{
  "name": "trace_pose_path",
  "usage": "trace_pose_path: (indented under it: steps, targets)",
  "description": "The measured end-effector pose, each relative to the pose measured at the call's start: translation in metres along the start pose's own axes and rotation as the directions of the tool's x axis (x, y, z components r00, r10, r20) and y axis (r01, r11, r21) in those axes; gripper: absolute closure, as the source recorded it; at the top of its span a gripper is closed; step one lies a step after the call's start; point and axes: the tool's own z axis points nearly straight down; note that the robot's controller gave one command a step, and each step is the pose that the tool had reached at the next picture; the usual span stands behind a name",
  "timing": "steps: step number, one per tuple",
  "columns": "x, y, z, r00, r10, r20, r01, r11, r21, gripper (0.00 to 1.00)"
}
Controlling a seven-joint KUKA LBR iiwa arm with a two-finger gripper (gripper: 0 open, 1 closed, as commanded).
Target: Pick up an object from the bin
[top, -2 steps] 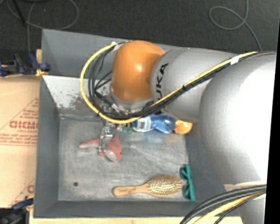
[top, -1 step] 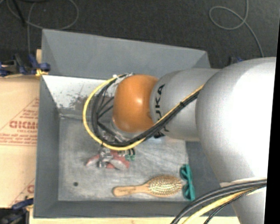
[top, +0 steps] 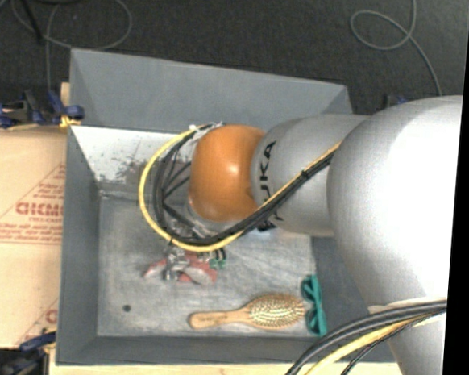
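The claw sits low at the bin floor, open or shut I cannot tell, and the likeliest pick, the wooden brush, lies near its lower right, so centre it across the handle before closing.

Small reddish and grey thing, shape hard to tell, near the middle of the grey metal bin. Wooden oval hairbrush flat by the near wall, bristles up, handle pointing left. Teal plastic piece just beside its head.
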Motion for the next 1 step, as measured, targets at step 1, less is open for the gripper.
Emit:
trace_pose_path:
  steps: [1]
  targets:
    - [-0.0083,-0.0075,-0.1733,0.997,-0.081,0.005,0.081,0.997,0.003,1.0]
